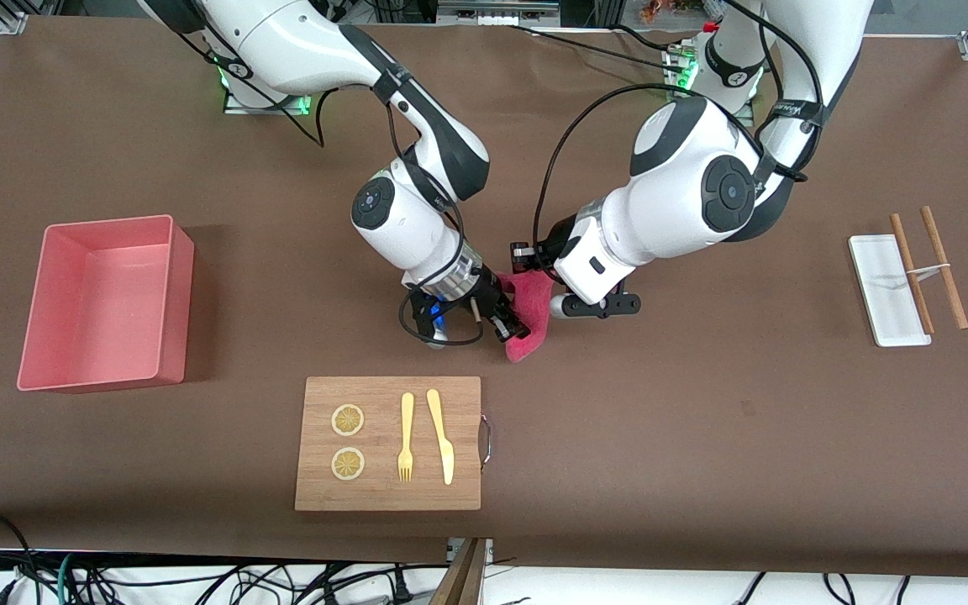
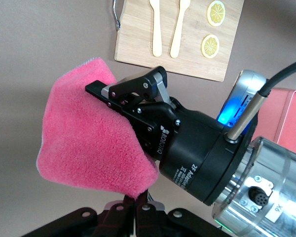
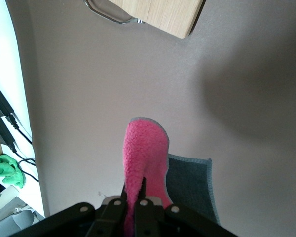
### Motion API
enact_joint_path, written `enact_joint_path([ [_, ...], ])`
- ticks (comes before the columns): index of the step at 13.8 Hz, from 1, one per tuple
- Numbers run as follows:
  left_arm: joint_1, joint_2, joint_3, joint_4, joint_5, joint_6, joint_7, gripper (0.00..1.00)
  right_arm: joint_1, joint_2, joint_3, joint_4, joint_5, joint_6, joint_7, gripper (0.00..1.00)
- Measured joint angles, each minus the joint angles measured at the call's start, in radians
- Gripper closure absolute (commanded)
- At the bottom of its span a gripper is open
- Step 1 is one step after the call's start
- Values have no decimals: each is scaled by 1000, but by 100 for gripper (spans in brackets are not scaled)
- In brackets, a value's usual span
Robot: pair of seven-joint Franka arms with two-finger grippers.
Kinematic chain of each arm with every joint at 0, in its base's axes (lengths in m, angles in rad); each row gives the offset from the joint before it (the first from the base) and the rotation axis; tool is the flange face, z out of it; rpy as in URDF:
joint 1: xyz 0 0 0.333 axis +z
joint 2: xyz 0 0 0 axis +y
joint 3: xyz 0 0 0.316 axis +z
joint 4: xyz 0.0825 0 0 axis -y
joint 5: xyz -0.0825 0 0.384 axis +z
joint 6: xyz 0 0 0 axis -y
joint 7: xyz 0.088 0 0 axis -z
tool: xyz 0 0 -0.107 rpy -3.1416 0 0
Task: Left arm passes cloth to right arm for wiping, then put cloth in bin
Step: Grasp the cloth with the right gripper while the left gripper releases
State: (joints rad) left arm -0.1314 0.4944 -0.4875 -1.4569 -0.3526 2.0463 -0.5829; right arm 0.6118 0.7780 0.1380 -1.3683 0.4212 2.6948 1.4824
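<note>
Gripping the fluffy magenta terry cloth (image 1: 532,315) with both left fingers (image 2: 138,210) and right fingers (image 2: 108,91) closed, I keep it aloft above the tabletop (image 1: 702,420) for handover.

Fluffy terry cloth (image 1: 532,319), smooth, seemingly plastic bin (image 1: 106,302), matt wooden board (image 1: 389,443) with metal handle (image 1: 486,439)

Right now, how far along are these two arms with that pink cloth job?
They are mid-handover. Both pincers are shut on the cloth, held up over the table: the left pincer grips one edge and the right pincer has clamped on too. The left has not yet let go. Left to do: the wiping, then dropping the cloth into the bin, which sits empty at the right arm's end of the table.
</note>
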Motion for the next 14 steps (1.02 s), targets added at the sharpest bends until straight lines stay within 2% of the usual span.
enact_joint_path([
  [1,0,0,0,0,0,1,0,100,0,0,0,6,0,0,0,100],
  [2,0,0,0,0,0,2,-1,85,-1,0,0,13,0,0,0,100],
  [3,0,0,0,0,0,3,-1,1,-2,0,-1,17,0,0,0,100],
  [9,10,-1,8,7,11,-11,0,0,-6,0,-4,28,0,0,0,100],
  [14,33,-21,10,26,121,-91,1,0,-6,0,-3,33,0,0,0,100],
])
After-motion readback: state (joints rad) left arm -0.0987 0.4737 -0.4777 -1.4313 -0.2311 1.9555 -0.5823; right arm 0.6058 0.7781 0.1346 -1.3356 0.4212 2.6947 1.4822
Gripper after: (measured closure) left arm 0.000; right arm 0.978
